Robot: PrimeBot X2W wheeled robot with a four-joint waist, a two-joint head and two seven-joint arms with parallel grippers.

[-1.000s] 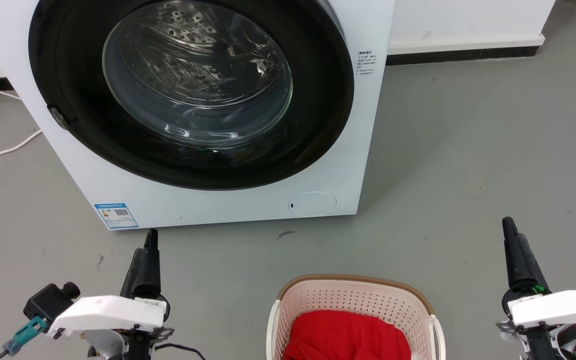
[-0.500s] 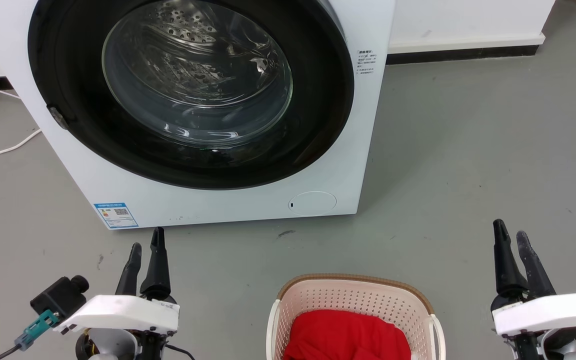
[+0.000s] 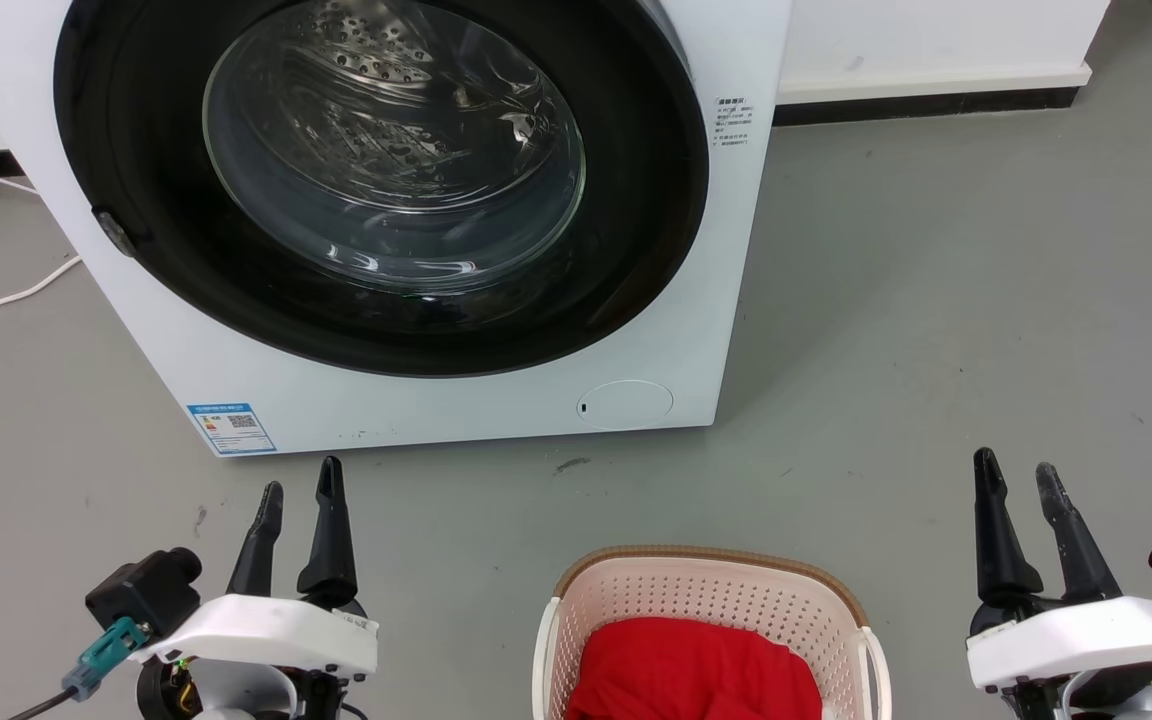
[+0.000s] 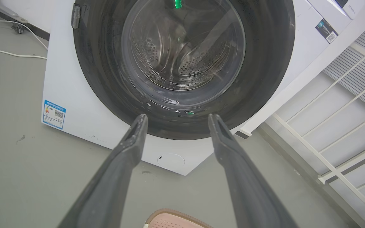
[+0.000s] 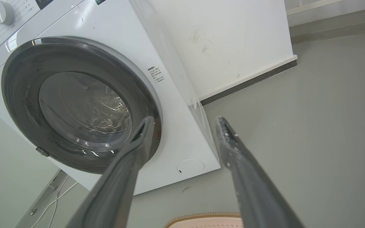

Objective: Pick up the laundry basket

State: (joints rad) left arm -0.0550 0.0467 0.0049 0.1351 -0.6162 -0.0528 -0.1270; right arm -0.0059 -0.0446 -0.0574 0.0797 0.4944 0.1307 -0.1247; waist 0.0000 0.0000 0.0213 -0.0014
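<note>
Filling laundry basket (image 3: 706, 598): red cloth (image 3: 696, 668)

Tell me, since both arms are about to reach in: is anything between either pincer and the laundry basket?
Nothing visible. Bare floor separates the left pincer and the right pincer from the laundry basket; the washing machine stands beyond, out of the way.

Perforated matt plastic laundry basket (image 3: 698, 596); glossy glass washer door (image 3: 391, 150).

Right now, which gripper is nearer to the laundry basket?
Right, by the head view. The right gripper is open, off the right side of the laundry basket; the left gripper, also open, is farther off its left side.
</note>
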